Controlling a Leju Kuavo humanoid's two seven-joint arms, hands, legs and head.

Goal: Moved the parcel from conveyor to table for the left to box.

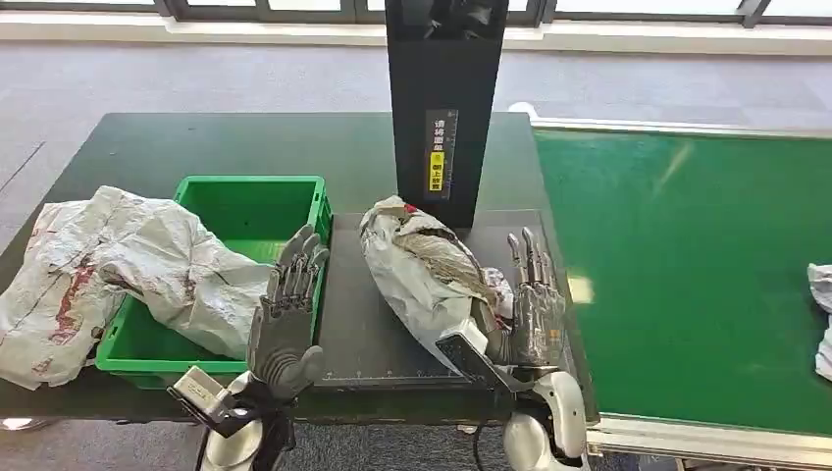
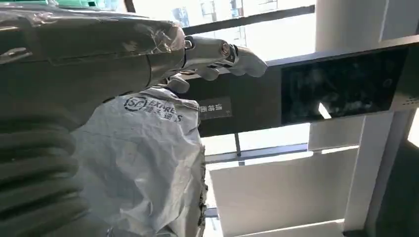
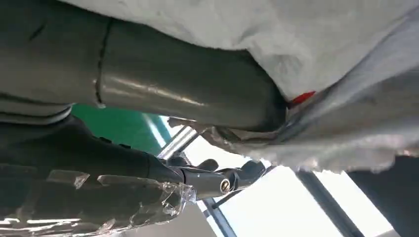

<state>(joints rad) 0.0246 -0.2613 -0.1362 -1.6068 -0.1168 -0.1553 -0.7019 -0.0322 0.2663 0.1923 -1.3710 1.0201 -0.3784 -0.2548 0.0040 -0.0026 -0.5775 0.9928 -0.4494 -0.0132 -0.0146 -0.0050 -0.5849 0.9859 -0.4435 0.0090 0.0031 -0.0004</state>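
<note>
Right hand (image 1: pixel 533 299): fingers spread, lying against the parcel (image 1: pixel 422 270), thumb apparently under it; grip uncertain. Left hand (image 1: pixel 287 312): spread, empty, hovering beside the bin (image 1: pixel 250 191). Parcel is lying on the table (image 1: pixel 363 324). Handover step appears underway; next, the left hand needs to grasp it.

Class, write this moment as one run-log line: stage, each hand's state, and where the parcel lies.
stage: parcel on table | right hand: open beside parcel | left hand: open, by green bin
</note>
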